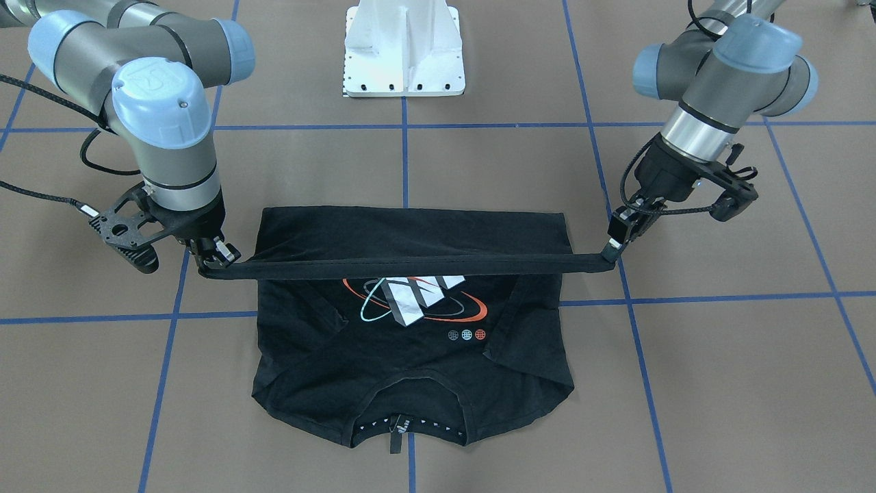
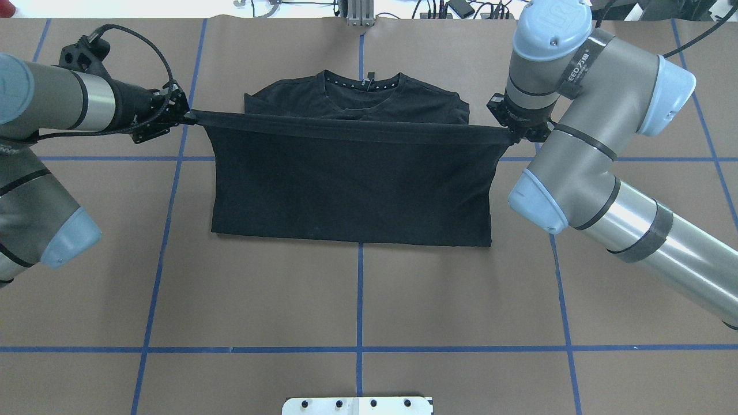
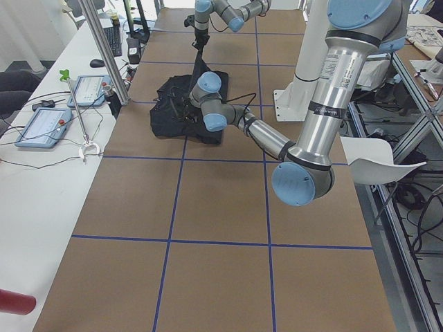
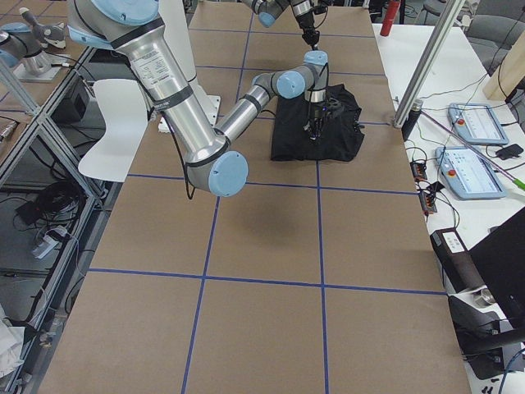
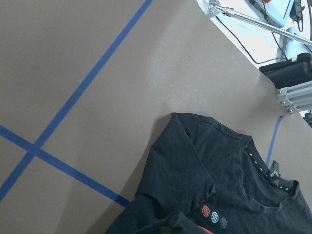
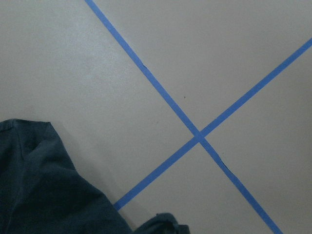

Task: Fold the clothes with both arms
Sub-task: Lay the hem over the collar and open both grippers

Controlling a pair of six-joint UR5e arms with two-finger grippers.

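The black T-shirt lies on the brown table with its collar toward the front-facing camera and its logo partly showing. Its hem is lifted and stretched taut as a band above the chest. My left gripper is shut on one hem corner, and my right gripper is shut on the other. In the overhead view the T-shirt hangs from the band between the left gripper and the right gripper. The sleeves are folded inward.
The white base plate stands behind the T-shirt on the robot's side. Blue tape lines grid the table. A side bench with tablets and a metal post runs along the far edge.
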